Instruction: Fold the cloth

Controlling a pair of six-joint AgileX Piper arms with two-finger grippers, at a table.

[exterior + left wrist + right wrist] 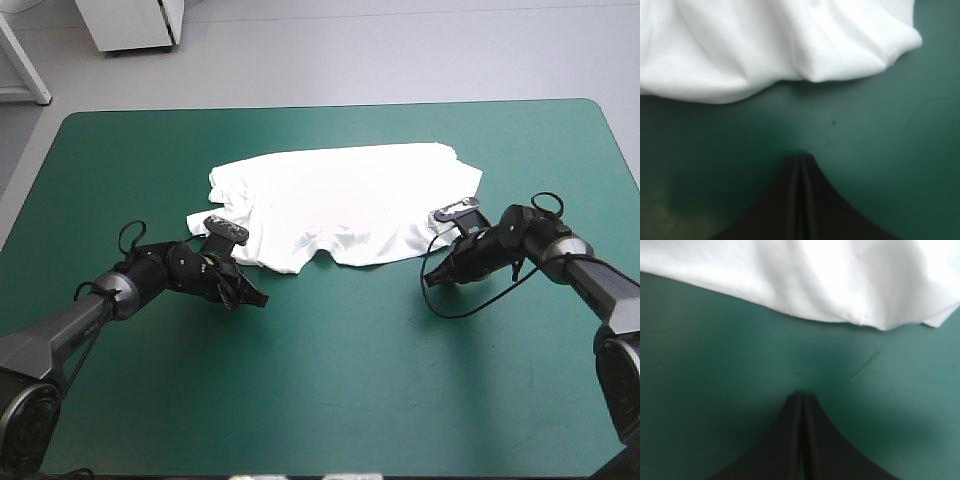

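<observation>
Left hand [801,160] and right hand [801,400] both pinched shut, empty, just short of the near edge of the T-shirt [340,205] spread on the tabletop [330,380]; risk: if I push in without opening I'll bulldoze that edge into wrinkles instead of gripping it.

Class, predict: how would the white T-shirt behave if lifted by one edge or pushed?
Probably floppy: the T-shirt lies in soft rolls and wrinkles at its edge, so it would sag. Likely light, since it lies thin on the teal-green cover. Pushed, it would probably bunch rather than slide whole.
</observation>
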